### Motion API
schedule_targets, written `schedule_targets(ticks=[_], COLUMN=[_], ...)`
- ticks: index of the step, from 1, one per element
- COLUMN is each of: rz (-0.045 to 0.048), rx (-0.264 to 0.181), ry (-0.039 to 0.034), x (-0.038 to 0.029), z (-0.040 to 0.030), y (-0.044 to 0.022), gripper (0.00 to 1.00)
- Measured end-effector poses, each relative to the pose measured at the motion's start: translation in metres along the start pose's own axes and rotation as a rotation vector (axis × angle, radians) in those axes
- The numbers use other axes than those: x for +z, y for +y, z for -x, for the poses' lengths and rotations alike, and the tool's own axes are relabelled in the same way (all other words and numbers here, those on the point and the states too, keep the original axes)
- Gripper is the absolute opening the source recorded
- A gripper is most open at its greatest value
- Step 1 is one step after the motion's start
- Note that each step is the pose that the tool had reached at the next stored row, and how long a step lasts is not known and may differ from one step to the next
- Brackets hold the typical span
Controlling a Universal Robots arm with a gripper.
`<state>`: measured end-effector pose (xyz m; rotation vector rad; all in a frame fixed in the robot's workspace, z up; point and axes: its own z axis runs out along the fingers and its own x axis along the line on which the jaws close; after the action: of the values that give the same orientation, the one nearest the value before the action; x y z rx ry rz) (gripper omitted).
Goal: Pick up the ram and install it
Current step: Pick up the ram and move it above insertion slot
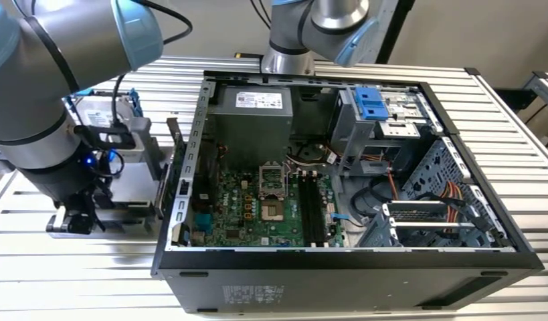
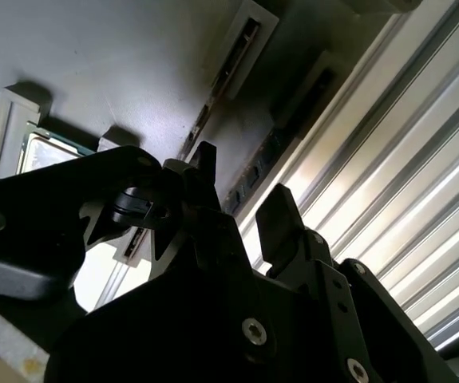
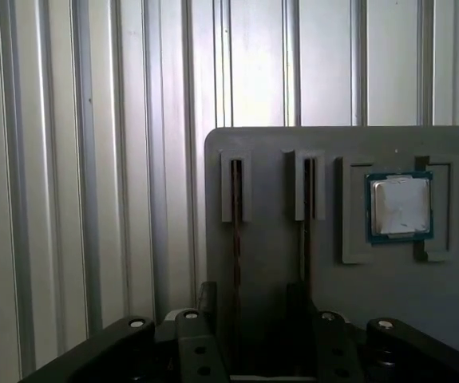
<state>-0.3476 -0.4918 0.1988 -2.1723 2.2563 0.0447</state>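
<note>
Ribbed metal table (image 1: 68, 281), beige wall (image 1: 488, 33) behind

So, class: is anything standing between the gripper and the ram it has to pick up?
Nothing visible does. In the first wrist view the gripper hangs open over the grey holder. The ram stands on edge in an uncovered slot, in line with the gap between the fingers.

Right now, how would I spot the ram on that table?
On the ribbed silver table lies a grey tray. The ram is the thin dark stick standing on edge in a slot, beneath the black gripper. Unlike its twin, it sits farthest from the square silver chip.
</note>
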Motion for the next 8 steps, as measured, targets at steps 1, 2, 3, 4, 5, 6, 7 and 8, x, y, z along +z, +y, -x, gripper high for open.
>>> schedule_targets(ticks=[1,2,3,4,5,6,7,8], rz=[0.0001,0.0,0.0001,0.0002,0.0003,0.0001,0.0001,0.0001], rx=[0.0,0.0,0.0,0.0,0.0,0.0,0.0,0.0], ry=[0.0,0.0,0.0001,0.0002,0.0003,0.0001,0.0001,0.0001], x=[0.0005,0.0011,0.0015,0.0016,0.0016,0.0019,0.002,0.002], z=[0.0,-0.0001,-0.0001,-0.0001,-0.0001,-0.0001,-0.0001,-0.0001], y=[0.0004,0.0007,0.0009,0.0009,0.001,0.0009,0.0009,0.0009], gripper=[1.0,1.0,1.0,1.0,1.0,1.0,1.0,1.0])
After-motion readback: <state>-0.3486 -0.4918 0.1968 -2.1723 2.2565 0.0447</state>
